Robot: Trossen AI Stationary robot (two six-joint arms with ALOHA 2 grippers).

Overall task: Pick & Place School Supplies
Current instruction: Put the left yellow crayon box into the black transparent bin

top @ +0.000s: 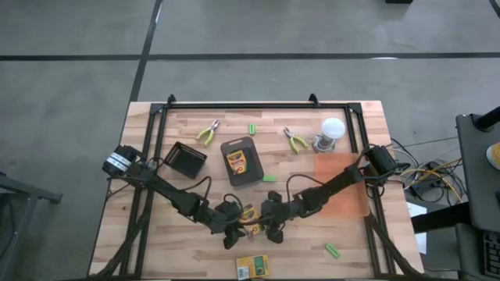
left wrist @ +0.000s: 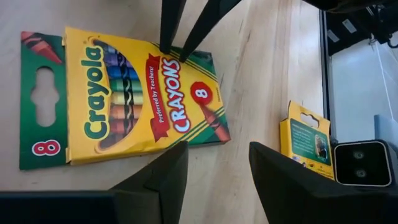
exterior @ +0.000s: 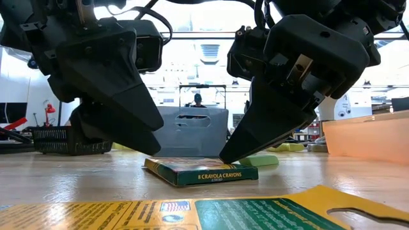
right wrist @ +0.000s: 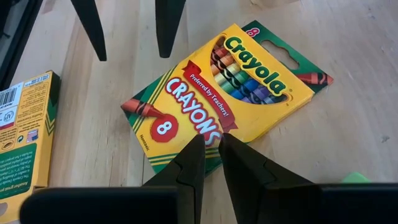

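Observation:
A yellow-and-green crayon box (top: 248, 214) lies flat on the table between my two grippers. My right gripper (right wrist: 211, 140) is part open, with its tips at one long edge of the box. My left gripper (left wrist: 219, 147) stands open at the opposite long edge, and I see no touch there. A second crayon box (top: 251, 267) lies at the near edge. A third (top: 238, 161) rests on the dark grey tray (top: 234, 146). Two pliers (top: 207, 133) (top: 295, 141) and green sticks (top: 252, 129) (top: 269, 178) (top: 333, 250) lie around on the wood. My right gripper sets its fingertips (left wrist: 168, 48) on the box's long edge (right wrist: 200, 129), beside the word CRAYONS and toward the end with the 8. The fingers slant down from the table's right side. The box lies flat on the table, face up.
A black mesh basket (top: 185, 158) stands at the left. A clear jar with a white lid (top: 332, 131) stands at the far right, and an orange translucent bin stands under the right arm. A black frame (top: 258, 102) borders the table's far and side edges.

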